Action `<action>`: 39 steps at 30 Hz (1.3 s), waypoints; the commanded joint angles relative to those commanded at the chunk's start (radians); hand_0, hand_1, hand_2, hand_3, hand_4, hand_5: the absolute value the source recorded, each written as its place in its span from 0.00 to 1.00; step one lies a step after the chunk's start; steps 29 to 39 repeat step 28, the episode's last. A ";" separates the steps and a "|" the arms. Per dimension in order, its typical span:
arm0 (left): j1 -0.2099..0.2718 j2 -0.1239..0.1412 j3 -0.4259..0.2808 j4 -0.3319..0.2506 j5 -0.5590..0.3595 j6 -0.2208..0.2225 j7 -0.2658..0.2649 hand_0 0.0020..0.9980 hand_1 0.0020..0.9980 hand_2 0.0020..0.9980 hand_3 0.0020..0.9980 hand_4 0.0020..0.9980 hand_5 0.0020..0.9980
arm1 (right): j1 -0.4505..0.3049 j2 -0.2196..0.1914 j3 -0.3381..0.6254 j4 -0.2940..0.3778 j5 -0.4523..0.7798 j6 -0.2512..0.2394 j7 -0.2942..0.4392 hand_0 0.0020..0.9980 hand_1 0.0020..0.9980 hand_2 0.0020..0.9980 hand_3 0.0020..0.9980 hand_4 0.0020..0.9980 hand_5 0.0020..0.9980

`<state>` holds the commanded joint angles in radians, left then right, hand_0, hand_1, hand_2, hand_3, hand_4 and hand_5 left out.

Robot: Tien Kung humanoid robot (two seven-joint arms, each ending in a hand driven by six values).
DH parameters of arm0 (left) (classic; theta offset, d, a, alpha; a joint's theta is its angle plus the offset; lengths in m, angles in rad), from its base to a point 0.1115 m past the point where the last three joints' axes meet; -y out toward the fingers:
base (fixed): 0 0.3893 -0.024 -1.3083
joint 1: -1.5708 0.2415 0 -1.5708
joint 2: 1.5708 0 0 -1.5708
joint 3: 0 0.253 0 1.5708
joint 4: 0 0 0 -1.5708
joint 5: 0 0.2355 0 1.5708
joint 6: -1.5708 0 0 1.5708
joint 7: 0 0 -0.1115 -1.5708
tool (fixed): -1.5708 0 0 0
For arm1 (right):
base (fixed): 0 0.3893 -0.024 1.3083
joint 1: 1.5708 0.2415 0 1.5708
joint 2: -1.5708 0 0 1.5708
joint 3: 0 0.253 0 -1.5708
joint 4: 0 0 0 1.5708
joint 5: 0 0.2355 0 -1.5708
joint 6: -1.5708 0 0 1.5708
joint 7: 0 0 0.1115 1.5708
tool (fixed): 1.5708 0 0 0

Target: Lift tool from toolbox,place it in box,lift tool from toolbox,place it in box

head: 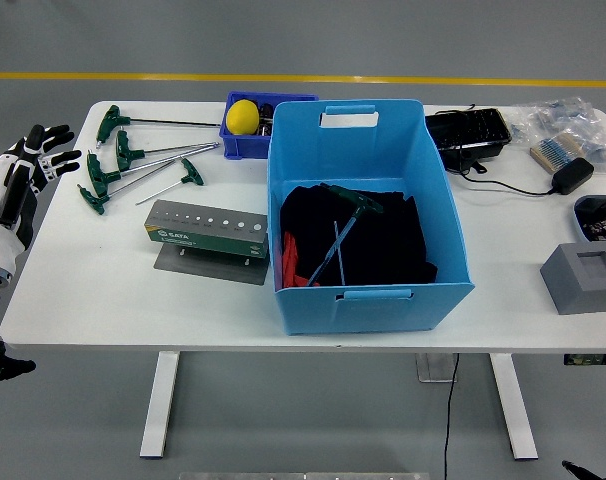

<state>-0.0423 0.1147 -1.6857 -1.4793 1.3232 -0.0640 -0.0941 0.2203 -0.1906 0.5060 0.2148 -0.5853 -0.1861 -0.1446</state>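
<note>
The left hand (pixel 35 150) is at the left edge of the view, just beyond the left end of the white desk (pixel 103 290), and its black fingers (pixel 61 156) are spread loosely and hold nothing. It is near the T-handle hex keys (pixel 133 165) but does not touch them. These green-handled tools lie loose on the desk in its far left part, with most of their steel shafts pointing to the right. In front of them stands the grey-green tool holder (pixel 208 232), a long block with a row of holes on its top, on a flat metal base. The large light blue box (pixel 368 215) stands in the middle of the desk, just beside the right end of the holder. Inside the box there is a black cloth (pixel 383 240), and on it, beside another thin steel shaft, lies a T-handle hex key (pixel 341 235), with its green handle towards the far side and its shaft towards the near wall. Something red (pixel 291 262) shows at the left inner wall of the box. Behind the box, at the far edge, a small dark blue bin (pixel 245 140) holds a yellow ball (pixel 242 116). At the right side of the desk are a black tray (pixel 468 132), a black adapter with a cable (pixel 568 176) and a grey block (pixel 581 278).
</note>
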 joint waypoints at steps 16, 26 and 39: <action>-0.001 -0.003 -0.007 -0.001 0.001 0.000 -0.001 0.70 0.74 0.81 0.77 0.90 0.97 | 0.002 -0.004 -0.008 0.000 0.011 0.001 0.002 0.62 0.59 0.66 0.55 0.79 0.65; -0.008 -0.001 0.002 0.003 0.001 -0.001 -0.001 0.70 0.74 0.81 0.77 0.90 0.97 | -0.001 -0.005 -0.014 0.000 0.025 0.001 0.005 0.62 0.59 0.66 0.55 0.78 0.65; -0.006 0.000 0.006 0.004 0.001 -0.001 -0.001 0.70 0.74 0.81 0.77 0.90 0.97 | -0.003 -0.005 -0.014 0.001 0.024 0.001 0.004 0.62 0.59 0.66 0.55 0.78 0.65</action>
